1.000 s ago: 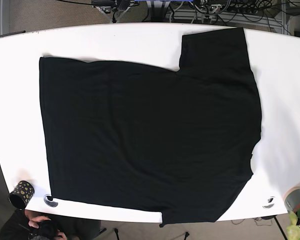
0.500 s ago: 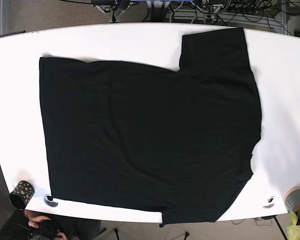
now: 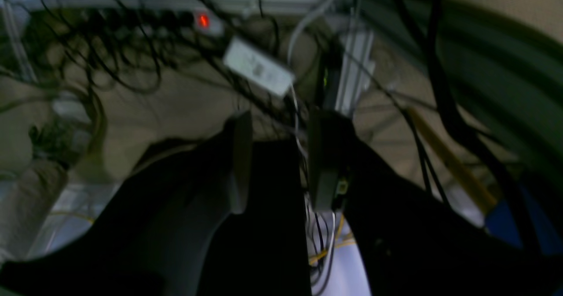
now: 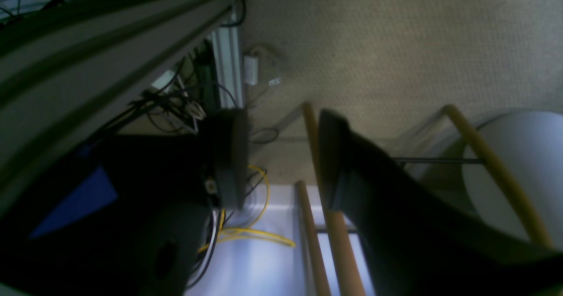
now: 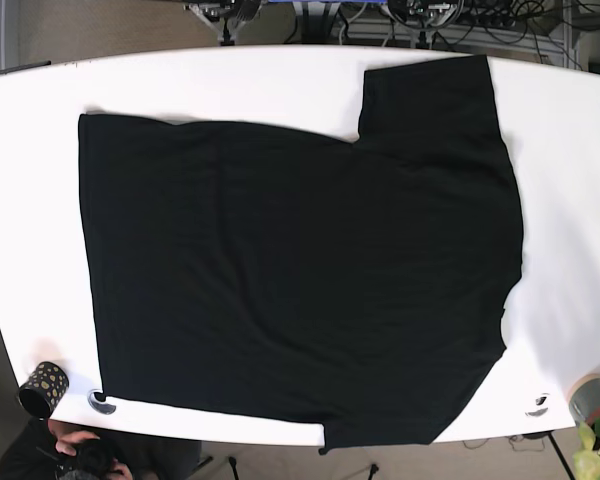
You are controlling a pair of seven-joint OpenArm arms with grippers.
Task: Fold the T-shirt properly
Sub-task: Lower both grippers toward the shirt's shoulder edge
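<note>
Almost nothing has changed in the last second: the shirt [image 5: 300, 270] lies just as it did, flat and spread on the white table [image 5: 280, 80], and only the dark arm parts at the far edge look slightly pulled back. That suggests the fold has not begun; no edge is lifted or doubled over yet.

The shirt covers most of the table. One sleeve [image 5: 430, 100] reaches toward the far edge on the right, nearly to the rim. The hem runs down the left side, with a strip of bare table beside it. The near edge of the shirt sits close to the table's near rim, and its near right corner seems to hang slightly over. The widest bare room is on the far left and along the right end.

Neither arm is over the table in the base view. The left gripper [image 3: 277, 159] points at cables and floor beyond the table, jaws apart and holding nothing. The right gripper [image 4: 281, 155] likewise faces carpet and a chair frame, jaws apart and empty.

Near the left corner stand a spotted cup [image 5: 42, 388] and a small marker [image 5: 101, 401], the latter just beside the shirt's corner; another marker [image 5: 537, 405] sits near the right corner. A person [image 5: 75, 455] is just off the near left edge.
</note>
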